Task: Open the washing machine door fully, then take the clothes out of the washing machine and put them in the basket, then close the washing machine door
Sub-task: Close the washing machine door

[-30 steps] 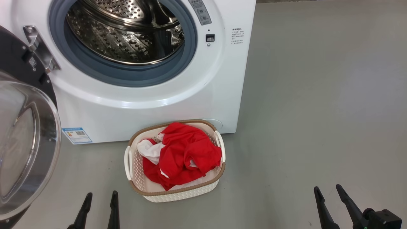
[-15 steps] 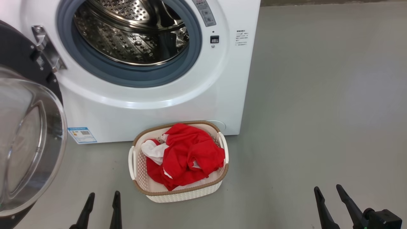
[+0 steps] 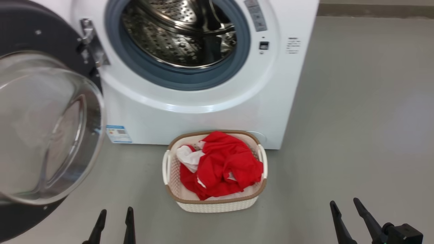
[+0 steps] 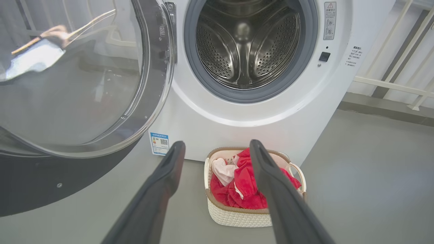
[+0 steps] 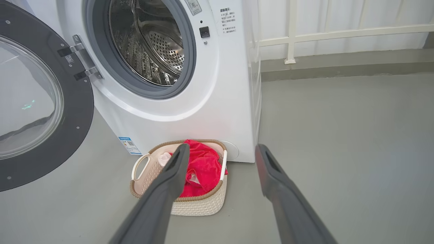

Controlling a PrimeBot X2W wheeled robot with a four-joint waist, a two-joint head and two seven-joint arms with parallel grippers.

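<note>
Clothes (image 3: 223, 166) lie in basket (image 3: 217, 205) beyond left end effector (image 3: 116, 210).

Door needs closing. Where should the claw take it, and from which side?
Take the door by its black rim at the free edge, farthest from the hinge, with the left claw coming from the robot's left. The rim looks thin enough to pinch; the bulging glass is smooth and too wide.
</note>
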